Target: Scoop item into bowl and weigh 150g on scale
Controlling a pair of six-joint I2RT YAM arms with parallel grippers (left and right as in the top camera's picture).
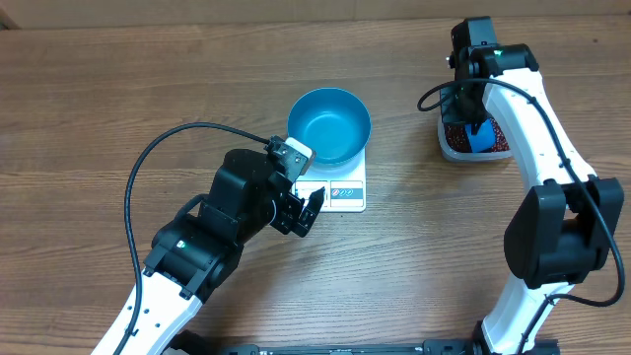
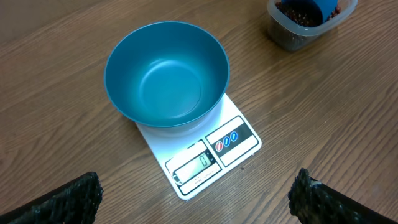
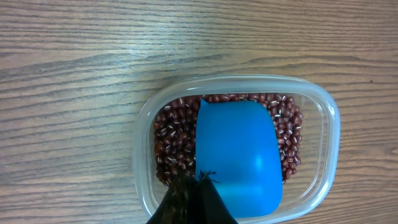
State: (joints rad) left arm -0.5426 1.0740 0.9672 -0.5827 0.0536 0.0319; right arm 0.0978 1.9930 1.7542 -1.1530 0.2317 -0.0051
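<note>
While the beans (image 3: 169,134) are lying as a loose, grainy red-brown heap in the clear tub (image 3: 328,124) at the upper right of the overhead frame, none is showing in the bowl (image 2: 168,87). A small blue scoop (image 3: 239,152), smooth and rounded at its corners, is resting on the heap and covering much of it. The right gripper (image 3: 189,196) is reaching down into the tub with its fingers pressed together at the scoop's near edge, apparently pinching the handle, which is hidden beneath them.

Well apart, at the upper centre of that frame, the round, deep, bright-blue bowl is sitting empty on the flat white square scale (image 2: 245,134), its smooth inside catching the light. The display (image 2: 198,163) appears to be reading zero. The left gripper (image 1: 306,209) is hovering just beside the scale's front edge, its dark, rough-textured fingers spread wide and holding nothing. The wood-grain table (image 1: 99,99) is carrying everything.

Judging from this, the scooping is only beginning, and the long crossing from tub to bowl is looking like the weak point: tiny, hard beans could roll off a tilted or overfilled scoop and scatter over the table. The light plastic tub could skid as the scoop is digging in. A knock on the rim could shift the slick bowl on the scale's smooth plate, and the nearby left gripper could upset the reading by touching it. Heavy scoops could overshoot the target weight.
</note>
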